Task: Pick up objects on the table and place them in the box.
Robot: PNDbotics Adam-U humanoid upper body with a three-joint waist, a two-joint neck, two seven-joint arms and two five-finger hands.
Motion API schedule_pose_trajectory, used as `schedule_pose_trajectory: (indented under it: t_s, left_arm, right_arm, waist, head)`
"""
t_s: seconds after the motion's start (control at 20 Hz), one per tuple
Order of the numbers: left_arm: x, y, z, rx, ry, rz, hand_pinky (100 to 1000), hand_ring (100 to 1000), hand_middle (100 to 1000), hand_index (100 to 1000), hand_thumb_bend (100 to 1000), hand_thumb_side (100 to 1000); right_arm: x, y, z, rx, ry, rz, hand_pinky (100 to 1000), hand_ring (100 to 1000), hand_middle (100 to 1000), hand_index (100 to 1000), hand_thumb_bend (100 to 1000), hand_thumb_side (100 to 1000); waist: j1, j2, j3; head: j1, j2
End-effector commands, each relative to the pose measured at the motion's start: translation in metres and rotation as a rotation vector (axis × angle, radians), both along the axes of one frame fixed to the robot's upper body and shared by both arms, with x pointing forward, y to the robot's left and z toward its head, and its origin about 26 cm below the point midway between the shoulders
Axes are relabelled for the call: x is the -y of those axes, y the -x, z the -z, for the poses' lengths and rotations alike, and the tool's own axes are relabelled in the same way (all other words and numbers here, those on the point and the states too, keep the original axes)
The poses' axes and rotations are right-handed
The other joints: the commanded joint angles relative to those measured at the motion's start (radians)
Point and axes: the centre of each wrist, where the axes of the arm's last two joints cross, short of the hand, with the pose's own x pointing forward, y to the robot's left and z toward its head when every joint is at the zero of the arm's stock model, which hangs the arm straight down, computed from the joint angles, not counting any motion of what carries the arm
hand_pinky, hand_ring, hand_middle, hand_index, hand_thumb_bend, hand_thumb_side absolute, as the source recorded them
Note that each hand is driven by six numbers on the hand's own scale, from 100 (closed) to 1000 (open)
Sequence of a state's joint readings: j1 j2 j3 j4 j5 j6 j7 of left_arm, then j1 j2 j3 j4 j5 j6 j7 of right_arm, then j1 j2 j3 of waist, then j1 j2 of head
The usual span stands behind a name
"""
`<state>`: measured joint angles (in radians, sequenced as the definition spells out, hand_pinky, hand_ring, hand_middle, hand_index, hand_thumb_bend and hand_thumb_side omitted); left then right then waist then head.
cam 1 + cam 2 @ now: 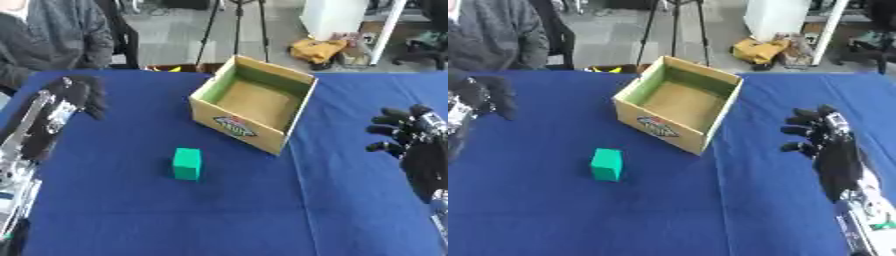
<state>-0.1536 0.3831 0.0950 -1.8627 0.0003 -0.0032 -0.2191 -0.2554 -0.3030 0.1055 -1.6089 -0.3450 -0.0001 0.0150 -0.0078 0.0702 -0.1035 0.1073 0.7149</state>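
Note:
A small green block (186, 163) stands on the blue table, just in front of and left of the cardboard box (282, 138). The box is open-topped and looks empty inside. My left hand (77, 94) hovers at the far left, well behind the block, its black fingers drooping and relaxed, holding nothing. At the right edge my right hand (822, 131) is raised over the cloth, to the right of the box, with fingers loosely bent and nothing in them.
The blue cloth (262, 210) covers the whole table. A person in a grey top (52, 35) sits at the far left edge. Beyond the table stand a tripod (236, 25), a yellow bag (317, 50) and a white post.

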Motion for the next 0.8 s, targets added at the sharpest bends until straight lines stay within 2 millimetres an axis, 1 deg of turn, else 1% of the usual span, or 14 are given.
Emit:
schedule_pose_trajectory:
  t_s: [0.05,0.25,0.3,0.35,0.6,0.8]
  left_arm:
    - [-0.003,-0.003,-0.018,0.022,-0.148,0.011,526,587,610,759,623,699]
    - [-0.002,-0.011,-0.029,-0.002,-0.390,0.020,550,611,638,784,688,643]
    - [0.000,-0.014,-0.032,-0.008,-0.458,0.032,554,616,645,788,694,642]
    - [0.000,-0.016,-0.034,-0.018,-0.522,0.043,569,635,668,801,700,662]
    - [0.009,-0.036,-0.048,-0.058,-0.856,0.141,607,671,705,813,736,639]
    - [0.014,-0.054,-0.052,-0.068,-1.020,0.188,622,680,715,814,753,611]
  right_arm:
    - [0.000,-0.003,-0.010,0.031,0.011,-0.007,531,726,680,799,100,943]
    - [0.000,-0.002,-0.009,0.028,0.013,-0.011,531,726,680,799,100,944]
    - [-0.001,-0.002,-0.009,0.027,0.014,-0.013,532,726,680,800,100,944]
    - [-0.001,-0.002,-0.009,0.027,0.015,-0.014,531,726,680,800,100,944]
    - [-0.001,-0.002,-0.009,0.024,0.020,-0.022,532,726,680,799,100,943]
    - [-0.002,-0.002,-0.008,0.021,0.022,-0.027,532,726,680,799,100,943]
  waist:
    - [0.003,-0.008,-0.002]
    - [0.005,-0.011,-0.007]
    - [0.006,-0.011,-0.009]
    - [0.006,-0.012,-0.011]
    - [0.009,-0.016,-0.020]
    - [0.010,-0.017,-0.026]
  head:
    - [0.002,-0.005]
    - [0.007,-0.005]
    - [0.008,-0.005]
    - [0.009,-0.005]
    - [0.017,-0.003]
    - [0.020,-0.004]
